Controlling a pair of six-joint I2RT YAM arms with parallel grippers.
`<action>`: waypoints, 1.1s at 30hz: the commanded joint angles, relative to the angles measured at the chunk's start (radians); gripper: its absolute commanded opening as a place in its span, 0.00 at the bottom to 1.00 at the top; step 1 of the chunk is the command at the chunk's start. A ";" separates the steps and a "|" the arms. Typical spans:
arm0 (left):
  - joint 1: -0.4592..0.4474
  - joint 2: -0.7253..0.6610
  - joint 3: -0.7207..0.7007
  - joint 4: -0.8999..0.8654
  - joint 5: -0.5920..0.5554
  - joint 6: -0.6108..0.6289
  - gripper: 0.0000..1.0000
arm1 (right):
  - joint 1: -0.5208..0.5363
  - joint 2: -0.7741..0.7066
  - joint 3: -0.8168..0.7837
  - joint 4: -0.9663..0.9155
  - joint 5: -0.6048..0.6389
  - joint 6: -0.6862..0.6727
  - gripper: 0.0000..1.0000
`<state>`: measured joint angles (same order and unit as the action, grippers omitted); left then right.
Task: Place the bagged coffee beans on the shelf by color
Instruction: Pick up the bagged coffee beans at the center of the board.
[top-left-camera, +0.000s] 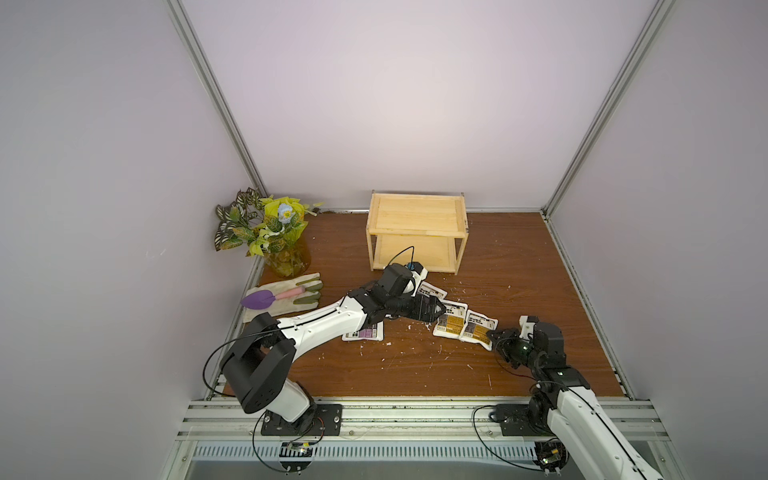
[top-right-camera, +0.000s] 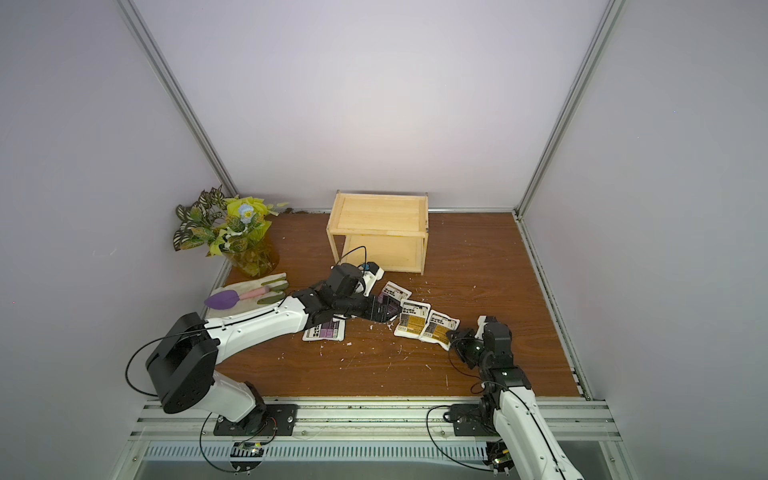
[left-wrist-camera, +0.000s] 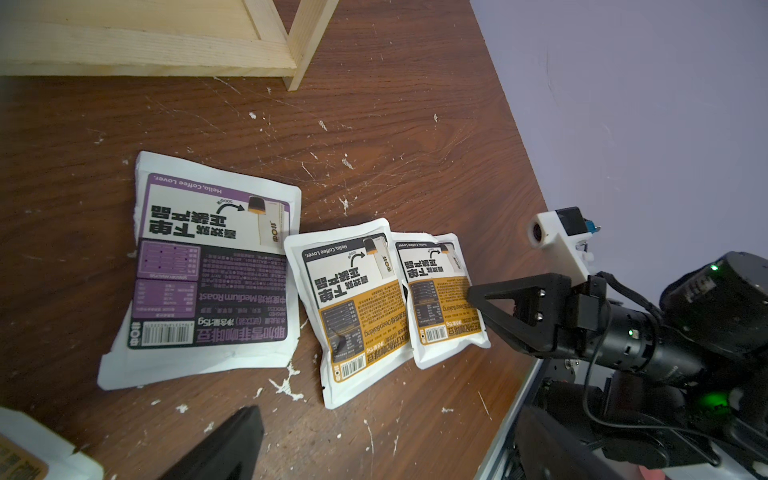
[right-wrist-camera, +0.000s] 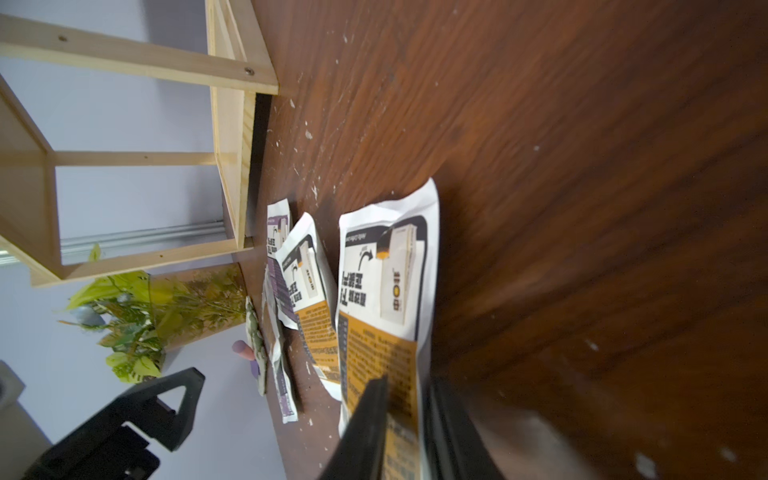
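The pale wood shelf (top-left-camera: 417, 233) (top-right-camera: 377, 233) stands empty at the back. Two golden-brown bagged coffee beans (top-left-camera: 451, 322) (top-left-camera: 478, 328) lie side by side mid-table. My right gripper (top-left-camera: 492, 334) (right-wrist-camera: 409, 386) is closing on the near edge of the rightmost one (right-wrist-camera: 386, 291) (left-wrist-camera: 440, 299). A purple bag (left-wrist-camera: 208, 270) lies beside them, and another purple bag (top-left-camera: 365, 332) shows under the left forearm. My left gripper (top-left-camera: 440, 309) (left-wrist-camera: 388, 415) hovers open over the bags with nothing between its fingers. A golden-labelled bag (left-wrist-camera: 25, 453) shows at that view's edge.
A leafy plant in an amber vase (top-left-camera: 284, 253) stands at the back left. In front of it lie pale gloves (top-left-camera: 286, 305) with a purple trowel (top-left-camera: 257, 299) on them. White flecks dot the brown table (top-left-camera: 519, 266). Walls close three sides.
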<state>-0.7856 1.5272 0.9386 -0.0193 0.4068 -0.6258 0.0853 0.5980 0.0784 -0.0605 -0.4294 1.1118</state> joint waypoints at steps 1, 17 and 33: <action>-0.011 0.005 0.036 0.007 0.009 0.001 1.00 | -0.009 -0.012 0.003 -0.004 -0.022 0.003 0.15; 0.011 -0.008 0.113 -0.016 0.021 -0.072 1.00 | -0.017 -0.069 0.203 -0.159 0.021 -0.011 0.00; 0.130 -0.142 0.158 -0.046 0.038 -0.156 1.00 | -0.010 0.125 0.533 -0.081 -0.163 -0.080 0.00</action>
<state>-0.6815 1.4246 1.0538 -0.0364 0.4374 -0.7673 0.0753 0.7010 0.5251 -0.2127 -0.5110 1.0729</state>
